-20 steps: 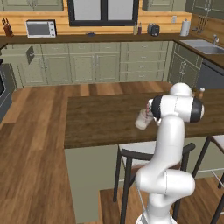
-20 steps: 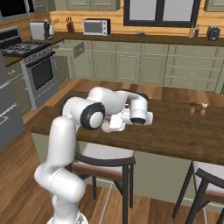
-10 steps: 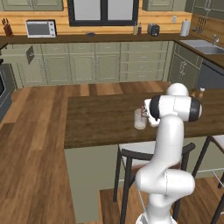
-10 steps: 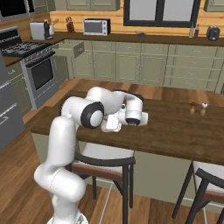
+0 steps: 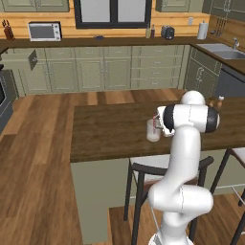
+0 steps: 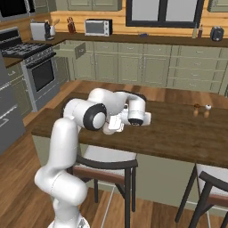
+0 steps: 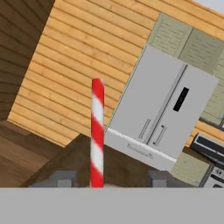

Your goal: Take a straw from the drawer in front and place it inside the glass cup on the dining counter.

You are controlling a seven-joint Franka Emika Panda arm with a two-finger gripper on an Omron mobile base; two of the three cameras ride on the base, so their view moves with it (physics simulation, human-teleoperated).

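Note:
The glass cup stands on the dining counter, close to its front edge. My gripper hovers right over the cup's rim, reaching in from the right. In the hand view the red-and-white striped straw stands upright between my two fingertips. They sit wide apart and neither touches it, so the gripper is open. The straw's lower end is hidden. The drawer juts open from the left wall cabinets.
Dark stools stand tucked under the counter's near edge. Salt and pepper shakers sit on the dining counter to the right. A steel fridge and a range line the left wall.
My jaws have spread apart from shut and let go of the straw. The hand has stayed over the cup.

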